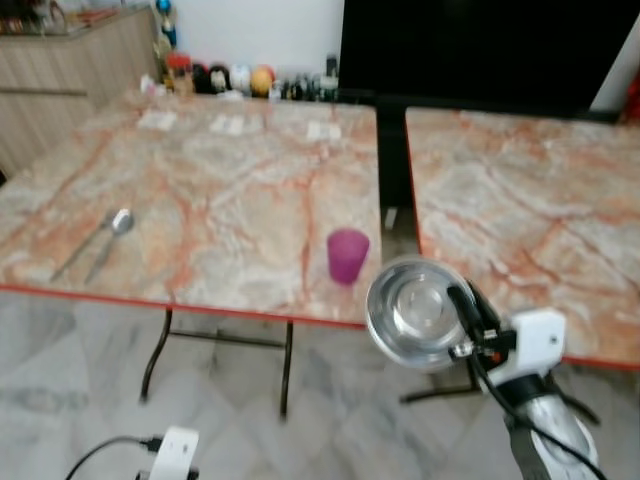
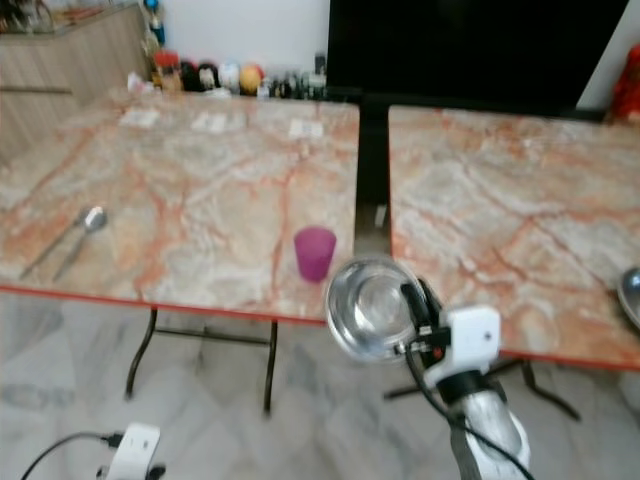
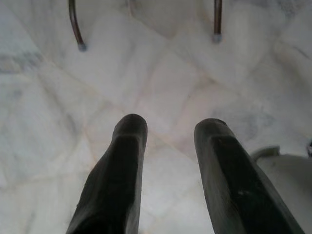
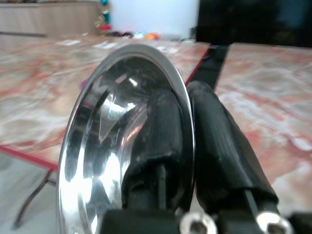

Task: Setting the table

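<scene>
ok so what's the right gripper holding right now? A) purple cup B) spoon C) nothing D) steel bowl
D: the right gripper is clamped on the rim of the steel bowl, with one finger inside and one outside, held tilted in the air in front of the table. The purple cup and the spoon sit on the tabletop, untouched.

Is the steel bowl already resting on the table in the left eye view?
No, the right gripper holds the steel bowl by its rim, tilted on edge before the table.
</scene>
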